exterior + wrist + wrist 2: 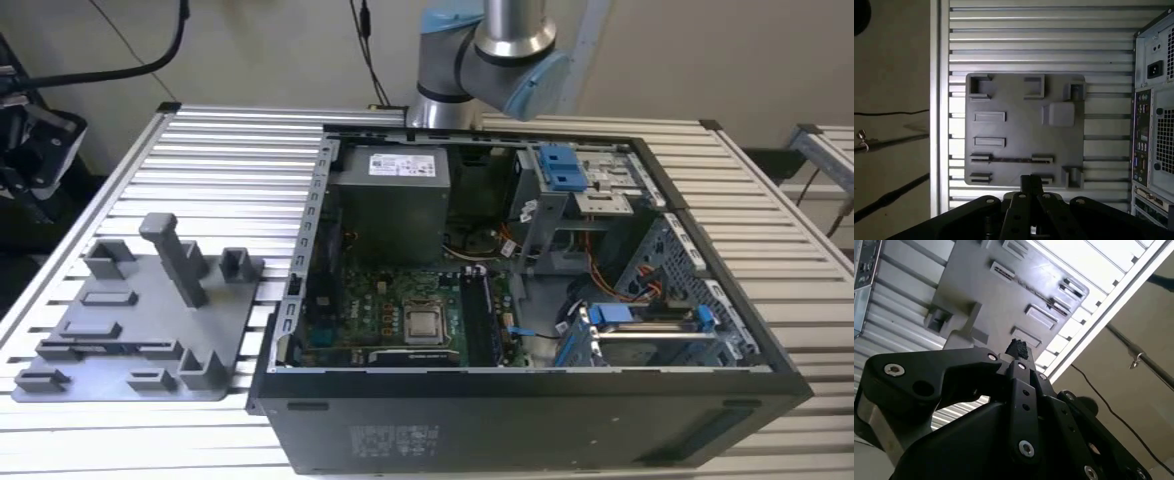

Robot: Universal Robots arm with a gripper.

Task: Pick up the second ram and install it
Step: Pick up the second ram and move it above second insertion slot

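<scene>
The second ram (1011,160) shows in the first wrist view as a thin dark strip standing on edge between two holders of the grey fixture plate (1019,100). In the exterior view it is a dark line (114,347) near the front of that plate (134,320). My gripper (1031,181) hangs high above the plate's edge, well clear of the ram. Its fingertips (1016,347) sit together as one block with nothing between them. The open computer case (534,400) holds the green motherboard (387,300), with the memory slots (477,310) beside the processor socket.
The arm's base (487,60) rises behind the case. A tall post (174,255) and several low holders stand on the fixture plate. The slatted metal table (227,160) carries everything. The case's rear panel (1154,125) lies beside the plate. Cables hang past the table edge.
</scene>
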